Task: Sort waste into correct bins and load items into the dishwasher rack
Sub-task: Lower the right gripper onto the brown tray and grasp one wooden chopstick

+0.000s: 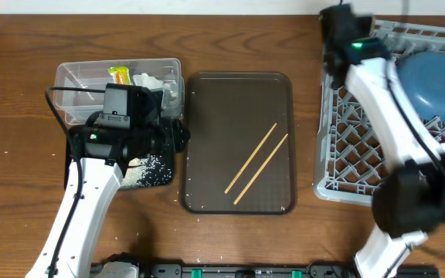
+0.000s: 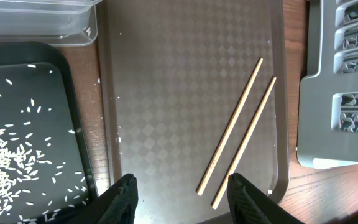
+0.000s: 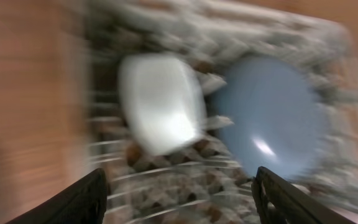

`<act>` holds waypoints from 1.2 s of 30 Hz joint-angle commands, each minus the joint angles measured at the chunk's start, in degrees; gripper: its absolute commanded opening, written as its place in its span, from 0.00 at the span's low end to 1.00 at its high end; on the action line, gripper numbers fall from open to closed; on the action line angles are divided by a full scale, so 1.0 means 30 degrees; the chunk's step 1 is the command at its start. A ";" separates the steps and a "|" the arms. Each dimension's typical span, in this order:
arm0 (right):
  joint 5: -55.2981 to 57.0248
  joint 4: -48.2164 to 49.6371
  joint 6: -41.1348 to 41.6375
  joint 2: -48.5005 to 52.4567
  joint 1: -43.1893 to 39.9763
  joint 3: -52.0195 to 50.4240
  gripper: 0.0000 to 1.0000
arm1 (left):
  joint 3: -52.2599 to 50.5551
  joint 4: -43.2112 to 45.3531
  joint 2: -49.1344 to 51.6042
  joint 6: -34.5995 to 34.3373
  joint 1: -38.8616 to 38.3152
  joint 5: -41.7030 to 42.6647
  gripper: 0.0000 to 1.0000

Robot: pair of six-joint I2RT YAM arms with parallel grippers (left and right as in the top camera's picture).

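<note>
Two wooden chopsticks lie side by side on the brown serving tray; they also show in the left wrist view. My left gripper is open and empty over the black tray's right edge, beside the clear tub. The black tray holds loose rice grains. The clear tub holds the snack wrapper and white tissue. The grey rack holds the blue plate. My right gripper is open and empty over the rack, above a white cup and the plate; that view is blurred.
The rack's corner stands just right of the brown tray. A few stray rice grains lie on the wooden table between the black tray and the brown tray. A white cup shows in the rack.
</note>
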 commanded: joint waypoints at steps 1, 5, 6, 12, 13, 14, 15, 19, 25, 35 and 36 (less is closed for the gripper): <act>-0.9522 -0.0415 -0.0255 -0.1683 0.0342 0.0189 0.72 | 0.0138 0.0007 -0.0036 0.0124 0.0102 -0.0095 0.50; -1.3930 -0.2113 0.0576 -0.1537 0.1282 0.0138 0.69 | 0.0138 0.0007 -0.0036 0.0124 0.0102 -0.0102 0.50; -1.4251 -0.2667 0.0933 -0.1362 0.1617 0.0124 0.69 | 0.0138 0.0015 -0.0036 0.0124 0.0102 -0.0102 0.50; -1.4331 -0.5719 0.2171 -0.0036 0.4459 -0.0845 0.66 | 0.0138 0.0000 -0.0036 0.0117 0.0102 -0.1093 0.50; -1.4324 -0.5967 0.2790 0.0175 0.4896 -0.1253 0.67 | 0.0138 0.0007 -0.0036 0.0124 0.0102 -0.1304 0.50; -1.4324 -0.6003 0.3475 0.0291 0.5282 -0.1727 0.68 | 0.0138 0.0007 -0.0036 0.0124 0.0102 -0.1406 0.50; -1.4265 -0.5821 0.4299 0.0415 0.5625 -0.2346 0.68 | 0.0138 0.0007 -0.0036 0.0117 0.0102 -0.1464 0.50; -1.4192 -0.4357 0.7431 0.0430 0.6404 -0.4976 0.68 | 0.0138 0.0007 -0.0036 0.0117 0.0102 -0.1617 0.49; -1.4178 -0.1224 1.0076 0.0430 0.6936 -0.8845 0.61 | 0.0138 0.0007 -0.0036 0.0124 0.0102 -0.1617 0.50; -1.3085 0.2033 1.0754 0.0444 0.7045 -1.1744 0.35 | 0.0138 0.0000 -0.0036 0.0117 0.0102 -0.1610 0.50; -1.2888 0.2040 1.0754 0.0444 0.7045 -1.1744 0.29 | 0.0138 0.0000 -0.0036 0.0117 0.0102 -0.1603 0.50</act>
